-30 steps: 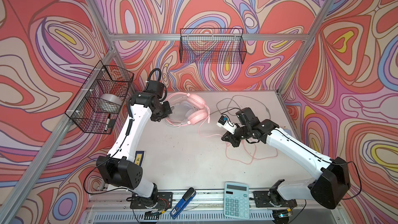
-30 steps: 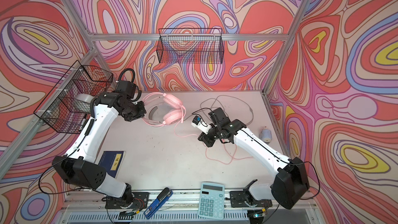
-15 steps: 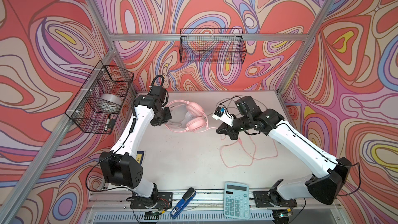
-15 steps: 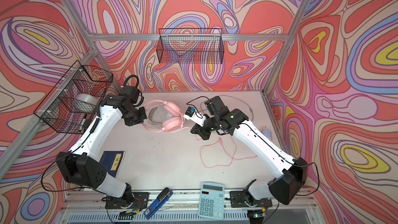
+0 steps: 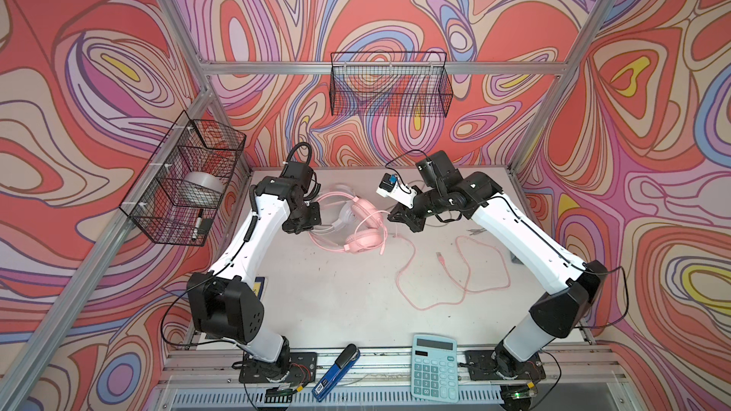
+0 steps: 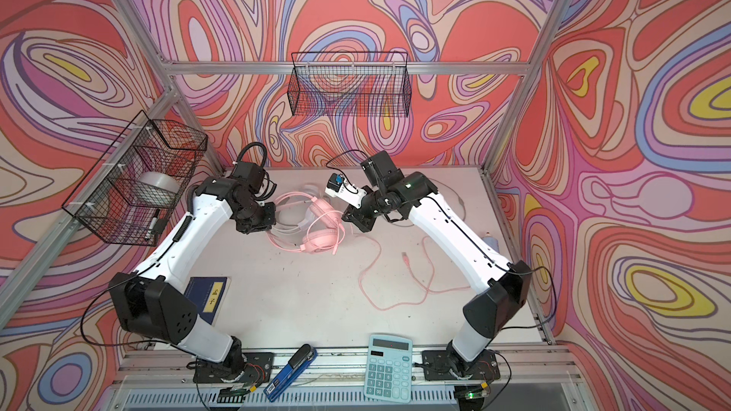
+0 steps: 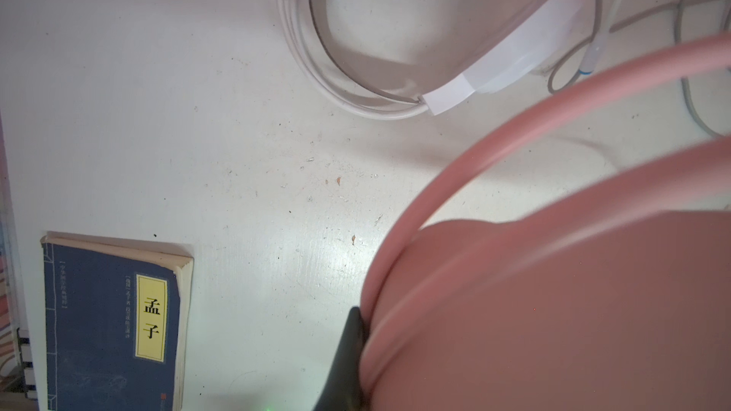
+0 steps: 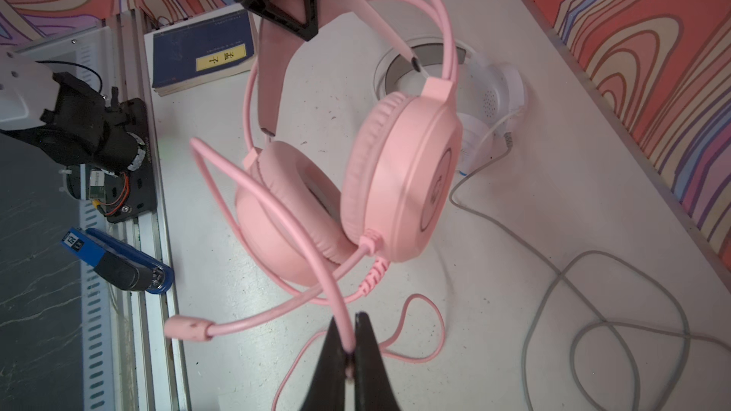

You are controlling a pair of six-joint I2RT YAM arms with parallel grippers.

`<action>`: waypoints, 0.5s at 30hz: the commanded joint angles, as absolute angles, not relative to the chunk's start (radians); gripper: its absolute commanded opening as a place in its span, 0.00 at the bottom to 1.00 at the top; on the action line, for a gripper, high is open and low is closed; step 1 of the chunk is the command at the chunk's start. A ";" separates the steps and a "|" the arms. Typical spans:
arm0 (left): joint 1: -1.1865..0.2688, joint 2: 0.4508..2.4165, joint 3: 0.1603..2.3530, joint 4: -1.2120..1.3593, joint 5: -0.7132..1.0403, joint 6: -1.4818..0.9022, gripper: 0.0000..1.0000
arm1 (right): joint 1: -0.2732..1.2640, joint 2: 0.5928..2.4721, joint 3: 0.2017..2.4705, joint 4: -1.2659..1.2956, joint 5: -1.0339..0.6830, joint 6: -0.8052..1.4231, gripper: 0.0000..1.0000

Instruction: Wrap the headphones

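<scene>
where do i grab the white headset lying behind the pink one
Likely by its headband, from straight above: the band stands on edge as an open arc, thin enough for jaws to straddle, while the earcups are broad and rounded.

The right jaws, pinching the pink cord [image 8: 340, 310], are travelling in toward the white headset [image 5: 345, 213], coming from farther out on the bench [image 5: 336, 310] to near it. Behind them the cord is paying out. Its tight tangle is spreading into wide, loose loops farther from the white headset, and a fresh loop is arcing around the earcups of the pink headset [image 5: 362, 239]. The left jaws are carrying the pink headset by its band slightly off the white headset and, it seems, lowering it toward the bench.
</scene>
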State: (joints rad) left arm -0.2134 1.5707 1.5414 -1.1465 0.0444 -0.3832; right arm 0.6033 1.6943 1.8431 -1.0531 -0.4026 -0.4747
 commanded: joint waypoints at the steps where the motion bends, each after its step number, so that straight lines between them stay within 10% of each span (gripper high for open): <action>1: -0.225 1.568 1.531 -1.132 0.087 -0.330 0.00 | 0.579 1.756 1.923 -1.082 -0.312 -0.445 0.00; 15: -0.267 1.544 1.506 -1.121 0.108 -0.248 0.00 | 0.566 2.052 2.233 -1.197 -0.265 -0.317 0.00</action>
